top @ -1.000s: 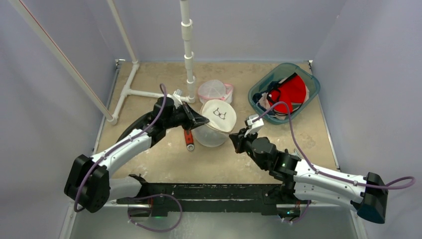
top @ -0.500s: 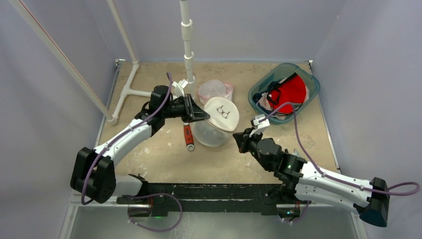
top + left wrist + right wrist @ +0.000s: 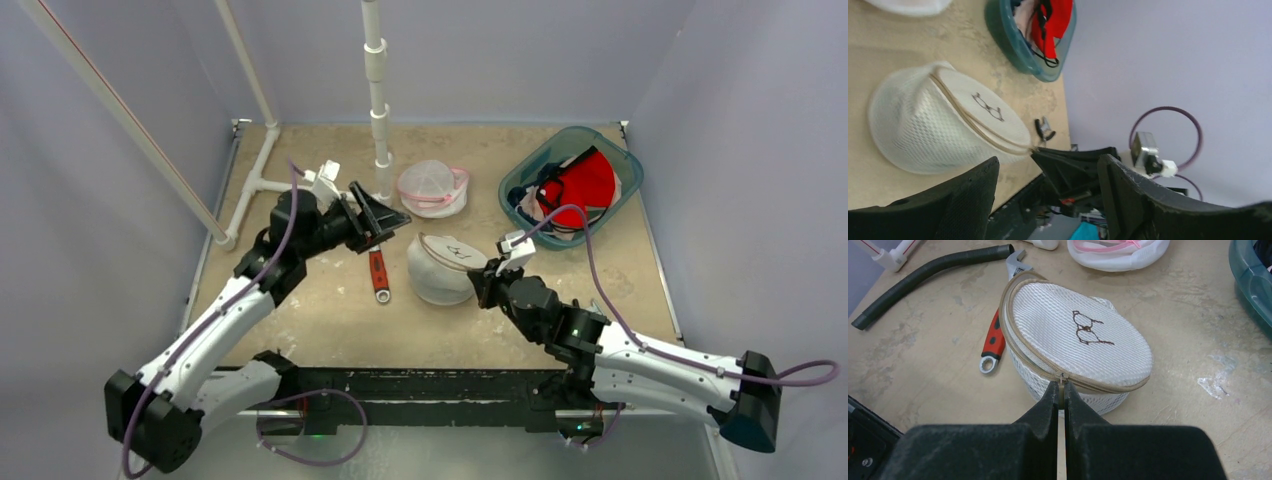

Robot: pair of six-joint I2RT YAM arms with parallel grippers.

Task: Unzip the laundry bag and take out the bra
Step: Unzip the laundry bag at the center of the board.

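Observation:
The laundry bag (image 3: 440, 272) is a round white mesh pouch with a tan zipper and a stitched bra sign on its lid. It rests on the table, and in the right wrist view the laundry bag (image 3: 1083, 335) has its zipper partly open, its two edges apart at the left. My right gripper (image 3: 1061, 390) is shut on the zipper pull (image 3: 1061, 381) at the bag's near edge. My left gripper (image 3: 385, 215) hangs open, up and to the left of the bag, touching nothing. In the left wrist view the laundry bag (image 3: 943, 125) lies beyond my open left gripper (image 3: 1048, 165). The bra is hidden.
A teal bin (image 3: 537, 156) holding red clothing stands at the back right. A second mesh bag with pink trim (image 3: 432, 187) lies behind the bag. A red-handled wrench (image 3: 378, 275) lies left of it. A white pipe frame (image 3: 378, 100) rises at the back; a black hose (image 3: 923, 275) lies far left.
My left gripper has opened, let go of the bag's lid edge and risen. The bag has settled lower on the table. My right gripper stays shut on the pull.

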